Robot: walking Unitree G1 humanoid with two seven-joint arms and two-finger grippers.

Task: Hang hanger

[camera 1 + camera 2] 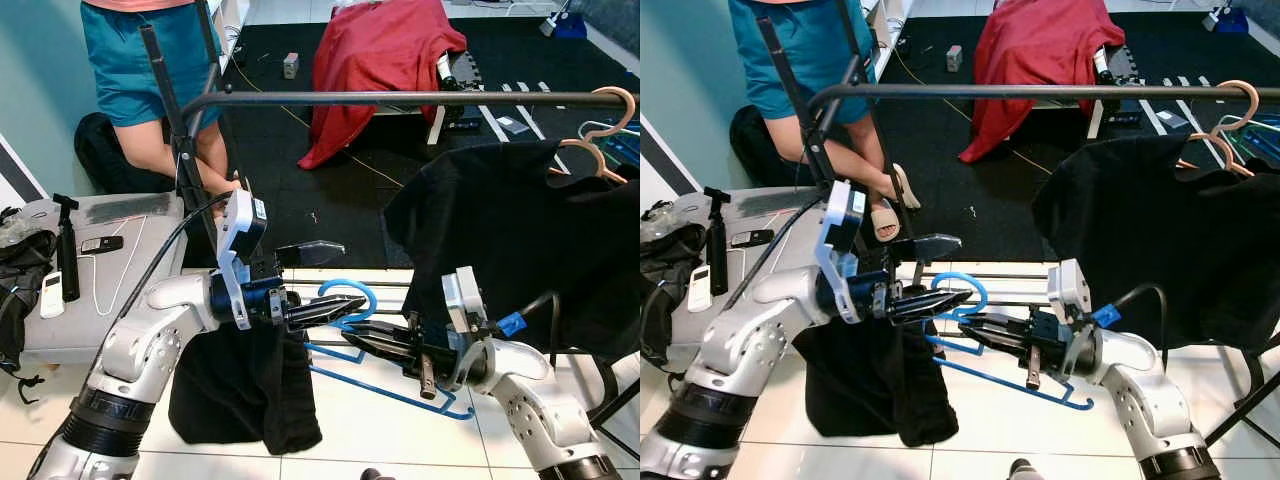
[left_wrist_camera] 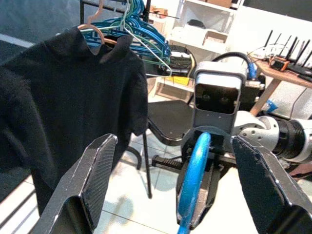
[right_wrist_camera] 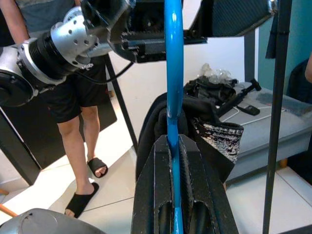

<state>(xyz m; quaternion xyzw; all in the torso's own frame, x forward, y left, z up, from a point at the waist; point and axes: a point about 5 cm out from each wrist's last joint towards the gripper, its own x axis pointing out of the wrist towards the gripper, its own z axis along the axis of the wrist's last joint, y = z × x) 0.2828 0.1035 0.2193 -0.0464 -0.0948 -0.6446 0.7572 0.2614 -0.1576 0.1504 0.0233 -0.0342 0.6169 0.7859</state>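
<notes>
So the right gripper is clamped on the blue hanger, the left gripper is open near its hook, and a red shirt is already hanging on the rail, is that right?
Not quite. The garment hanging on the rail is a black shirt, as the left eye view shows; the red cloth lies farther back. The rest holds: the right gripper is shut on the blue hanger, and the left gripper is open near its hook.

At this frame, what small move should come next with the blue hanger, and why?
Probably close the left claw on the hook of the blue hanger. Its fingers sit open on either side of the hook, while the right claw is shut on the hanger, well below the black rail.
</notes>
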